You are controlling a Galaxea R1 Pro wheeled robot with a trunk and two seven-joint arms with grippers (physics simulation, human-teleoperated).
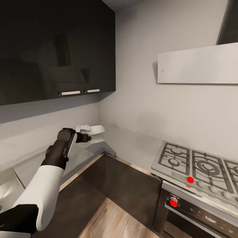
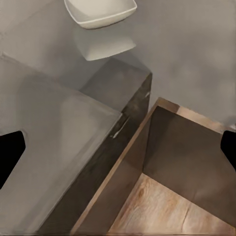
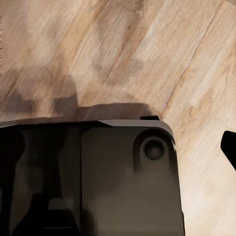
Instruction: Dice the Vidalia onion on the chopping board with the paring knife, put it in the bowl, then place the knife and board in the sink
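White bowl (image 1: 95,129), squarish, rounded corners, sits in countertop (image 1: 132,145) corner, just beyond our left gripper (image 1: 86,137). From the left wrist, bowl (image 2: 101,12) looks empty and glossy above its reflection; our fingertips (image 2: 11,150) stand wide apart, nothing between. Right gripper: 1 dark fingertip (image 3: 230,145) over pale wood floor (image 3: 147,54), so we cannot tell its state. Onion, board, knife unseen. Judgement: we should turn toward steel sink (image 1: 6,191) at left, arm lifted clear of smooth grey worktop. Stove (image 1: 195,165) at right, 2 red knobs.
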